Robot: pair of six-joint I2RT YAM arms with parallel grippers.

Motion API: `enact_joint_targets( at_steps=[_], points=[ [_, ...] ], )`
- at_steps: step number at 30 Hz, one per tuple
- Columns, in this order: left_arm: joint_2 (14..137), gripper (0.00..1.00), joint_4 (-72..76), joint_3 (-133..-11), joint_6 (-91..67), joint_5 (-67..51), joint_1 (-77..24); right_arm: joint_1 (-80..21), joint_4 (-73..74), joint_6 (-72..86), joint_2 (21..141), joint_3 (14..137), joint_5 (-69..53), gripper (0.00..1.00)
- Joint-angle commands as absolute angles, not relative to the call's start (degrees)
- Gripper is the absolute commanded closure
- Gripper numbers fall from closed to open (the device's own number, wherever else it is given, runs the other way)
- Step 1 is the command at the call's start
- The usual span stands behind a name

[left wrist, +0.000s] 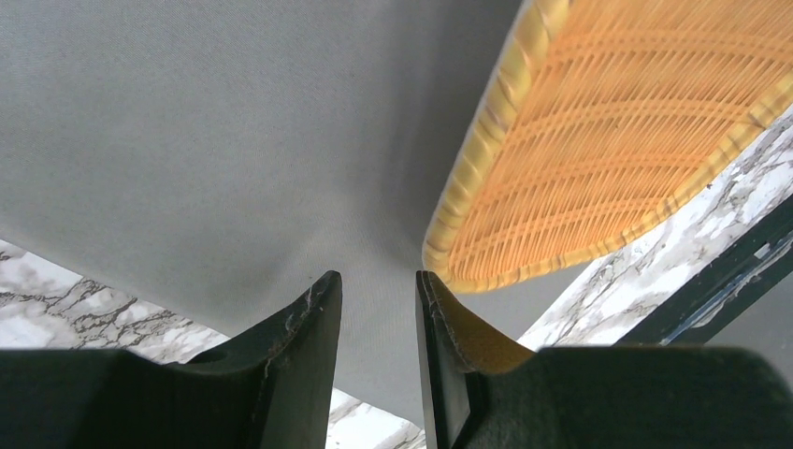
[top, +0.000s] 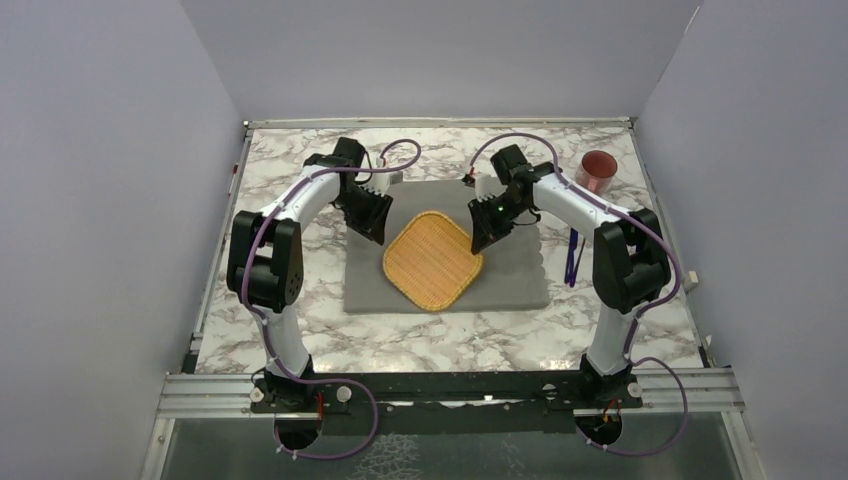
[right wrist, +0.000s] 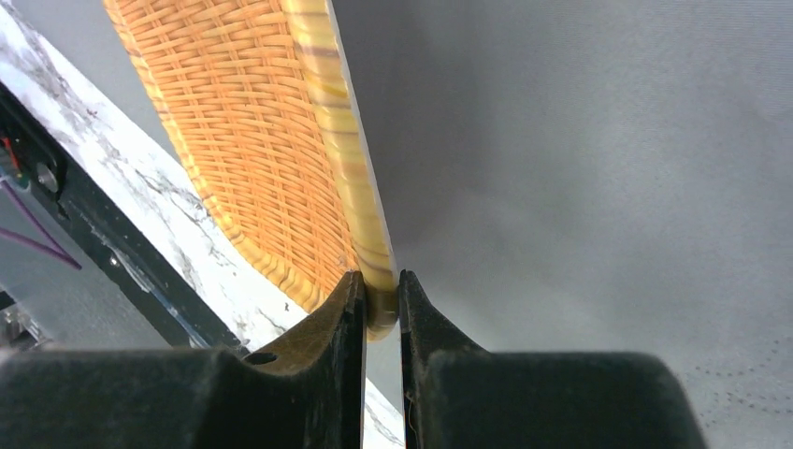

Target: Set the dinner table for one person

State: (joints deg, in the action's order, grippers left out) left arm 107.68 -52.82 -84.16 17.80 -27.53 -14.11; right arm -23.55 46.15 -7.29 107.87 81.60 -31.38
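A square woven wicker plate (top: pixel 432 262) is held turned like a diamond above a grey placemat (top: pixel 510 285) in the middle of the marble dinner table (top: pixel 300 345). My right gripper (top: pixel 478 243) is at the plate's right corner. In the right wrist view it (right wrist: pixel 381 283) is shut on the wicker rim (right wrist: pixel 351 168). My left gripper (top: pixel 378 232) hangs over the placemat at the plate's left corner. Its jaws (left wrist: pixel 379 281) stand open with only grey cloth (left wrist: pixel 234 140) between them, and the plate's corner (left wrist: pixel 617 140) is just beside the right finger.
A red translucent cup (top: pixel 598 172) stands at the table's far right. Blue-purple utensils (top: pixel 572 255) lie on the marble right of the placemat. Grey walls close in the table on three sides, and a metal rail (top: pixel 450 392) runs along the near edge.
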Motion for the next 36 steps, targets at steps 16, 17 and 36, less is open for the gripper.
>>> enact_joint_targets(
  at_steps=[16,17,36],
  points=[
    [107.4,0.63,-53.0,-80.5,20.4,-30.7,-14.1,-23.5,38.0,-1.9,109.3,85.7,-15.0,0.99],
    [107.3,0.63,-53.0,-80.4,20.5,-30.7,-14.1,-23.5,37.9,-1.7,109.6,86.0,-14.8,0.99],
    [107.3,0.64,-53.0,-79.8,20.5,-30.2,-14.1,-23.5,37.5,-2.5,116.7,89.0,-12.6,0.99]
  ],
)
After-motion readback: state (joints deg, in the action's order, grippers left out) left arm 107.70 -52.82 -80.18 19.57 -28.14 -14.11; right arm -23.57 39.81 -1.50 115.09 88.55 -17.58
